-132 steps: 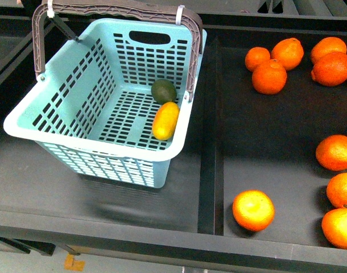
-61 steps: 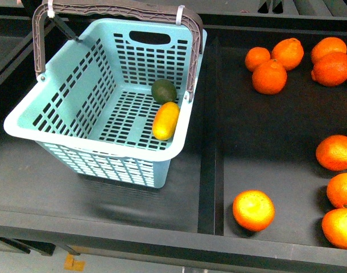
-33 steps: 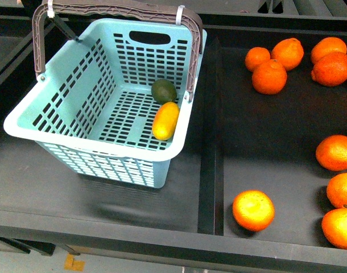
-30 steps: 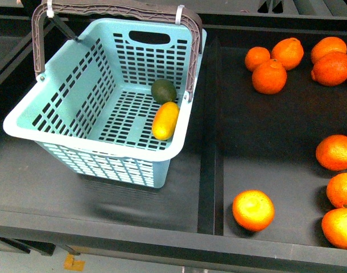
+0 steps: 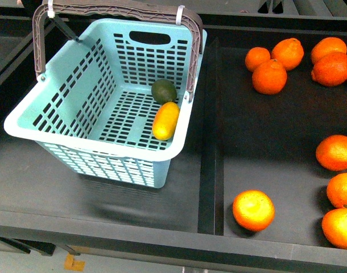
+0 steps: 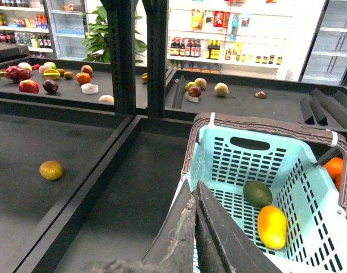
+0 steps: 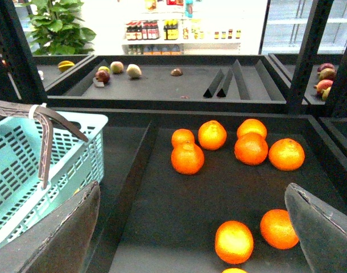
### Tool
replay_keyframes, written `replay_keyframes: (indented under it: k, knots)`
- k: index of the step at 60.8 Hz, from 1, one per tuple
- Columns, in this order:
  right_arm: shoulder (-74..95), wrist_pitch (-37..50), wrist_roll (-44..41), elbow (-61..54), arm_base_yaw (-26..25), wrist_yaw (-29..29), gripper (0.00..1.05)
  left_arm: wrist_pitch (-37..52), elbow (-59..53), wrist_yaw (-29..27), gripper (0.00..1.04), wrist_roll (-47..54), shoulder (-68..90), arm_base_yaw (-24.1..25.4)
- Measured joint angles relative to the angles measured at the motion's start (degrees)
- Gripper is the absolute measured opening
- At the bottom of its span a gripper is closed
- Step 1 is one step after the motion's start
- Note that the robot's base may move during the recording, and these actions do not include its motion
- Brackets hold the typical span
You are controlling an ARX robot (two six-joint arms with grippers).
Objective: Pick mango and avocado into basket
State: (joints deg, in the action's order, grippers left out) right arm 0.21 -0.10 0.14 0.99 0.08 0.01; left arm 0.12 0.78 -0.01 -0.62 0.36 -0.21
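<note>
Black shelving carries my slotted teal plastic basket [image 5: 99,149] holding smooth yellow mango [image 5: 165,120] touching dull green avocado [image 5: 163,91]; left tool [image 6: 194,219] closed empty, right tool [image 7: 190,227] spread wide, either could snag its grey-brown handle [image 5: 122,9].

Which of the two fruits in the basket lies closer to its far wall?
The avocado, dark green and egg-shaped; it lies nearer the basket's far wall with the handle slot, while the longer yellow mango lies nearer the front rim.

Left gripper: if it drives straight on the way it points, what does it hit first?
Probably the basket: the shut left gripper points over its near rim toward the slotted floor beside the avocado. Depth is unclear.
</note>
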Motion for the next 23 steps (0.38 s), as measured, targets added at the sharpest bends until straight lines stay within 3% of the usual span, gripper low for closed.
replay_keyframes:
  k: [12, 17, 23]
  knots:
    - [0.0, 0.0, 0.0, 0.0, 0.0, -0.02, 0.96, 0.0, 0.0, -0.02, 0.41, -0.02, 0.0, 0.0]
    - [0.0, 0.0, 0.0, 0.0, 0.0, -0.02, 0.96, 0.0, 0.0, 0.0, 0.68, 0.0, 0.0, 0.0]
    - [0.0, 0.0, 0.0, 0.0, 0.0, -0.02, 0.96, 0.0, 0.0, 0.0, 0.89, 0.0, 0.0, 0.02]
